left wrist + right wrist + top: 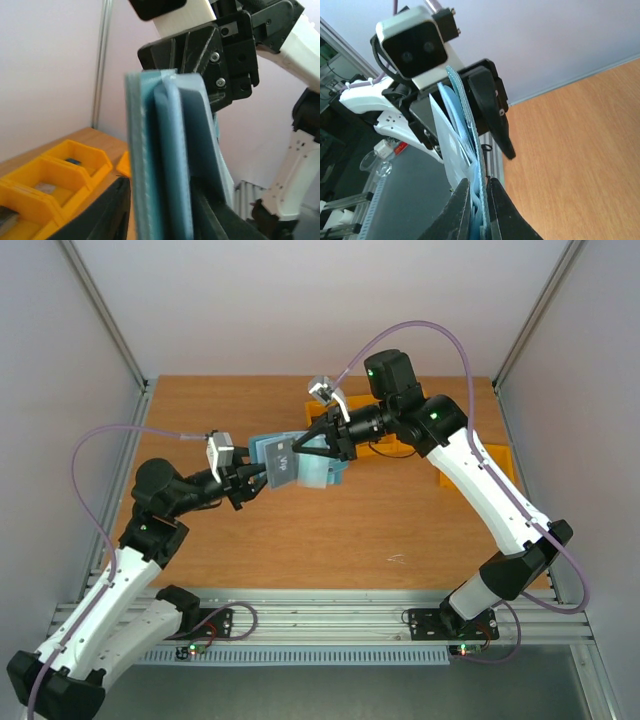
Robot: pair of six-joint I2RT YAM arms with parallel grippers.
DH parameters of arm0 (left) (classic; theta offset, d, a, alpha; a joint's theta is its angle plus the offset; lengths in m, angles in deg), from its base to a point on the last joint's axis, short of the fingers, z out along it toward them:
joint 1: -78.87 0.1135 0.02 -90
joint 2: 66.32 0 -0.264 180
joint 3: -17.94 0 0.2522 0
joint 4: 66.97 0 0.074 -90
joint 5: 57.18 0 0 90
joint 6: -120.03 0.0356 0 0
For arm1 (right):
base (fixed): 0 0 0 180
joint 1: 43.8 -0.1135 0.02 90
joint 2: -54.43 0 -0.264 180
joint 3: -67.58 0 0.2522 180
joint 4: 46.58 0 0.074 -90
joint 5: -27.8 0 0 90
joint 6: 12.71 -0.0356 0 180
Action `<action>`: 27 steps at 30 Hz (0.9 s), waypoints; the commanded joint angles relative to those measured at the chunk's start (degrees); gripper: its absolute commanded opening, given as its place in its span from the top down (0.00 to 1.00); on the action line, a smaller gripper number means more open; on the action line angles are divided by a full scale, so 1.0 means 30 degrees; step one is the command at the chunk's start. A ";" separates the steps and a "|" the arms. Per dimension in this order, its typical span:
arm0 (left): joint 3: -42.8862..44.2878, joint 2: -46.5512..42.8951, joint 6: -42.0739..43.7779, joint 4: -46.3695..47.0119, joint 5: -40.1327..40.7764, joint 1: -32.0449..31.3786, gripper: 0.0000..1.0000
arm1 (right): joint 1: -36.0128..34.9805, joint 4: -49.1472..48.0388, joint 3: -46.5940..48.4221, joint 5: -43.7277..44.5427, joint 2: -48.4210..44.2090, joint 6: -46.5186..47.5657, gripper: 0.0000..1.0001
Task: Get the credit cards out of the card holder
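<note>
The teal card holder [322, 475] is held in the air between both grippers, above the middle of the table. A grey card with white print [281, 462] lies against its left part. My left gripper [262, 476] is closing on the left side of the stack. In its wrist view its jaws [160, 220] stand open around the holder's stitched edge [137, 150] and a blue layer [172, 150]. My right gripper [318, 448] is shut on the holder's other edge. In its wrist view its jaws [479, 210] pinch the teal panel [468, 120], with pale cards [447, 145] fanned beside it.
Yellow plastic bins [495, 455] stand at the back right of the wooden table [400, 530], and they also show in the left wrist view [50, 175]. Grey walls close in the left and right sides. The arm bases sit at the near edge.
</note>
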 commanded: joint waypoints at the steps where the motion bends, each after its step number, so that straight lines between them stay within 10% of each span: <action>1: -0.0228 0.0010 0.0588 0.0495 -0.0950 -0.0478 0.75 | -0.0041 -0.1589 0.0628 -0.0456 0.0375 -0.0861 0.99; 4: -0.0150 -0.0057 0.0973 0.0339 0.0370 -0.0514 0.99 | -0.0041 -0.1451 0.0628 -0.0451 0.0444 -0.0569 0.95; 8: 0.0224 -0.0210 0.3950 -0.2543 0.4695 -0.0514 1.00 | 0.0434 -0.1024 -0.0174 0.2601 -0.0208 -0.0189 0.50; 14: -0.2426 0.0418 2.5881 -0.3247 1.3820 -0.0431 1.00 | 0.1540 -0.0021 -0.1526 0.9967 -0.1559 -0.0899 0.31; 17: -0.3120 0.0622 3.2344 -0.1601 1.5516 -0.0172 1.00 | 0.1541 0.0742 -0.1496 1.0334 -0.1580 -0.0650 0.32; 27: 0.2451 0.0647 1.5086 -1.0586 0.9161 -0.0118 1.00 | 0.0440 -0.1032 -0.2227 0.5821 -0.1436 -0.0824 0.34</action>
